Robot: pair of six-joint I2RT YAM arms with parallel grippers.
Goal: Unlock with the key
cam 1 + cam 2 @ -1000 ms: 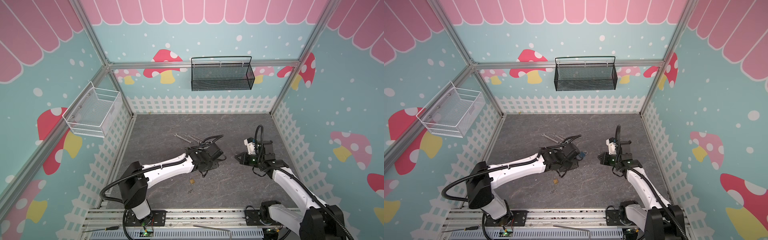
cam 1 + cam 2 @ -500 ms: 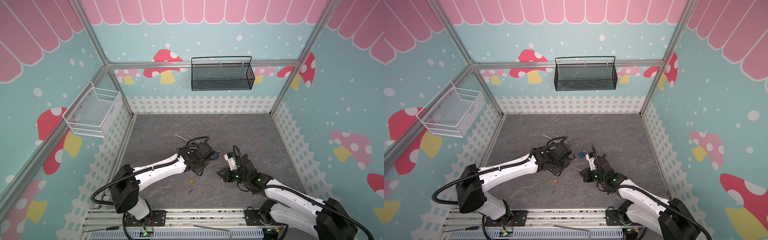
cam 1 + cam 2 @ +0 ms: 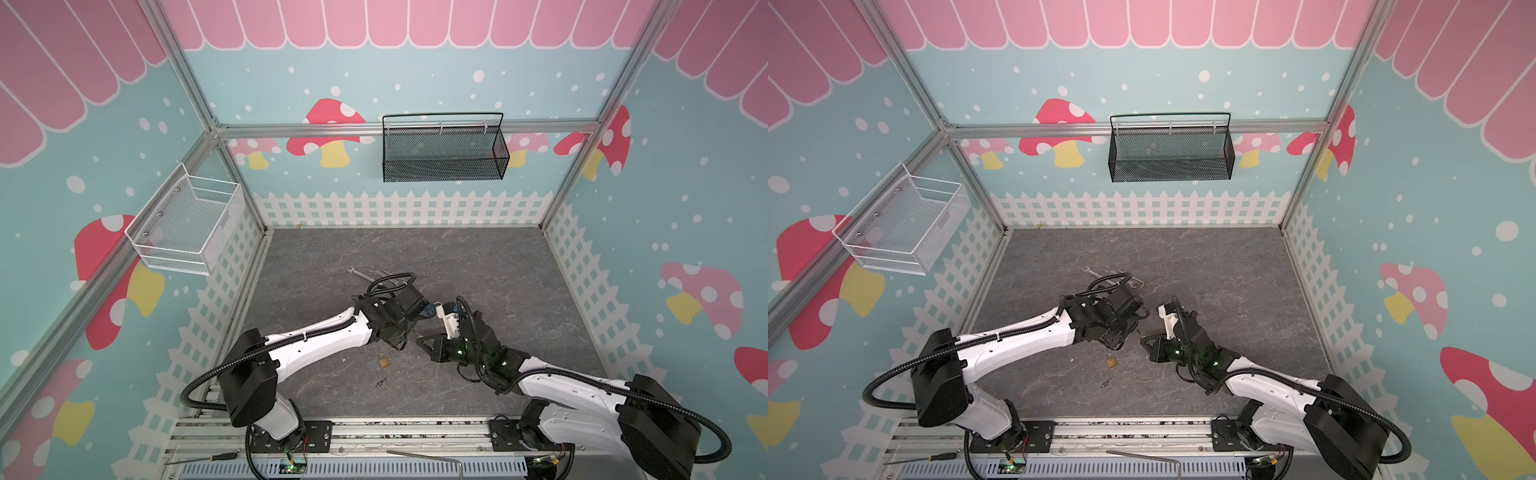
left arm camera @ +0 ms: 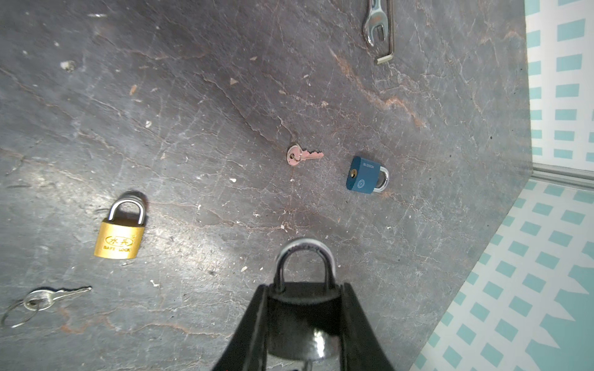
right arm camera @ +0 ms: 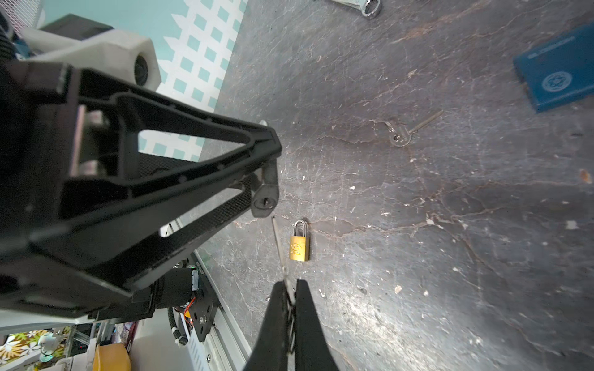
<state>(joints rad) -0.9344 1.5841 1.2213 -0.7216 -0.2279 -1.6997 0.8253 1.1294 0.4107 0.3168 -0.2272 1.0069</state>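
Note:
My left gripper [image 4: 303, 289] is shut on a dark padlock [image 4: 302, 324]; its silver shackle sticks out past the fingertips. My right gripper [image 5: 291, 284] is shut on a thin silver key [image 5: 279, 247]. The blade points at the keyhole in the bottom of the held padlock [image 5: 265, 200], and its tip stops just short of it. In both top views the two grippers meet near the middle of the floor, the left gripper [image 3: 400, 341] facing the right gripper [image 3: 426, 344]; padlock and key are too small to make out there.
A brass padlock [image 4: 119, 234] [image 3: 384, 361] lies on the floor below the grippers. A blue padlock [image 4: 364, 176], a copper key [image 4: 303, 155] and a ringed silver key [image 4: 48, 297] lie nearby. Wrenches [image 3: 374, 274] lie further back. Wire baskets [image 3: 442, 149] hang on the walls.
My right arm has swung in from the right and toward the front, bringing the key up to the padlock. My left gripper has drifted slightly left with the padlock.

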